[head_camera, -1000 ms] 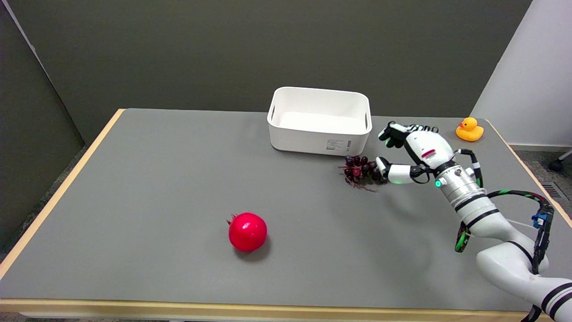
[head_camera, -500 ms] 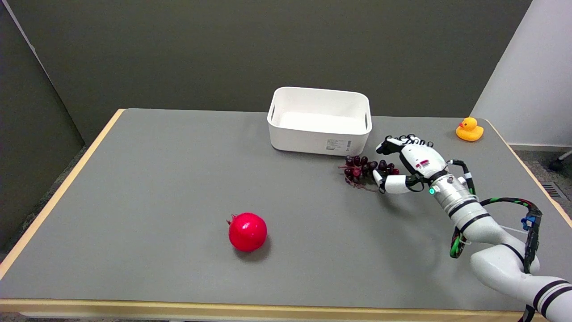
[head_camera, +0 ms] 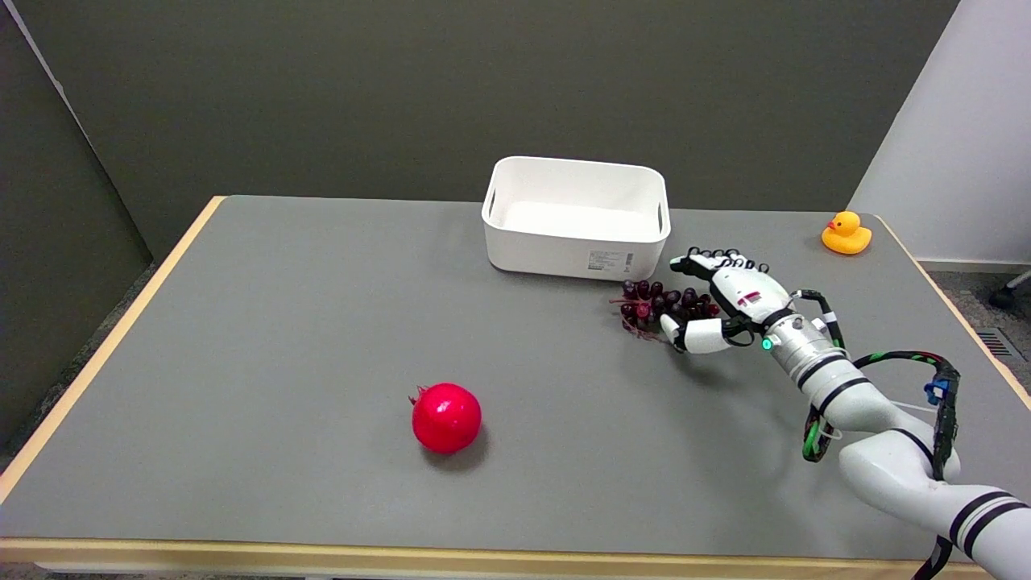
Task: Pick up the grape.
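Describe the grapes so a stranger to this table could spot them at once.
Start at the white bin at the far middle of the grey table. Just in front of its right corner lies the grape bunch, with the right hand open around its right side. It is the only dark purple cluster; the pomegranate is one red ball and the duck is yellow.

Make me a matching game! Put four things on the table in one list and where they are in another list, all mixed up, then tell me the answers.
Things:
1. round red pomegranate
2. small yellow rubber duck
3. white plastic bin
4. bunch of dark purple grapes

Places:
A. far right corner of the table
B. lying just in front of the bin, by the right hand
C. alone toward the near middle of the table
D. at the far edge, open top showing

Pairs: 1-C, 2-A, 3-D, 4-B
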You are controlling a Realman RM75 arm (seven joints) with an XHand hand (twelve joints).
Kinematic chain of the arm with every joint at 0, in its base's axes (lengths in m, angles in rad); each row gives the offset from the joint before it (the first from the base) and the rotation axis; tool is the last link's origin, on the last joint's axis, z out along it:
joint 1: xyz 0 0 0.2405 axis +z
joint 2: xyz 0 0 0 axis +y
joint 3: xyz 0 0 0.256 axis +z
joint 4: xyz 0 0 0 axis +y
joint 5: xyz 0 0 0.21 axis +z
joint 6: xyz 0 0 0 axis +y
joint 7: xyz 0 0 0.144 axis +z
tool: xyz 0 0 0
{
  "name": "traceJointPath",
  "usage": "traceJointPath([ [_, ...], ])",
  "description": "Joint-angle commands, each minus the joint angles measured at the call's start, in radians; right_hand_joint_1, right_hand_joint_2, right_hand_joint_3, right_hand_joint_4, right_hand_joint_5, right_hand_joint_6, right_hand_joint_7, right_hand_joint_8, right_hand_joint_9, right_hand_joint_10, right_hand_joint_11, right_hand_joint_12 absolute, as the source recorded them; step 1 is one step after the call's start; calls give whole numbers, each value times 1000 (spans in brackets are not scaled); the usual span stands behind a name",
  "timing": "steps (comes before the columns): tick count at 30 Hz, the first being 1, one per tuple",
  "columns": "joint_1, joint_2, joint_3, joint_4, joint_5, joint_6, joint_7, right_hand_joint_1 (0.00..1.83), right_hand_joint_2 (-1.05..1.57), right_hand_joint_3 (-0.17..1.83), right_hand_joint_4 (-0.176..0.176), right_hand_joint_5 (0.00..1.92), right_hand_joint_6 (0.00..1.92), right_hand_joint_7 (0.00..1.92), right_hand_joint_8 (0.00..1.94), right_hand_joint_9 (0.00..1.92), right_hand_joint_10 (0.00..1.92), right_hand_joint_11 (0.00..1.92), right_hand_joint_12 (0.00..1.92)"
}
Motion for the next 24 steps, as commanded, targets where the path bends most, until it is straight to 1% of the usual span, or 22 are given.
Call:
traceJointPath([
  [1,35,7,-57,-4,3,-55,-1,577,601,905,-22,228,430,305,376,163,740,2,1179],
  [4,42,6,-68,-4,1,-52,-3,579,604,897,-22,229,427,306,372,163,741,5,1178],
  [6,48,6,-76,-6,0,-48,-5,534,588,961,-28,221,467,300,425,185,740,34,1135],
  [8,53,4,-84,-9,0,-34,-8,527,590,967,-32,228,477,309,434,191,742,43,1137],
  [11,70,3,-106,-25,-4,21,-9,562,621,960,-48,267,528,390,490,256,793,75,1183],
  [13,89,3,-130,-51,-4,72,-9,627,639,902,-52,290,519,430,469,265,832,84,1237],
  [15,105,3,-149,-71,-4,111,-9,759,694,922,-59,378,726,569,682,409,981,188,1351],
  [17,116,3,-160,-81,-4,126,-9,785,732,893,-63,407,846,622,786,480,1079,248,1410],
  [19,126,3,-171,-89,-4,125,-9,826,760,874,-76,444,996,695,971,583,1208,349,1545],
  [21,138,3,-179,-94,-4,120,-9,844,761,879,-80,453,1034,722,1039,618,1271,389,1597],
  [24,151,3,-188,-101,-4,119,-9,874,758,883,-90,459,1065,737,1087,637,1323,398,1658],
])
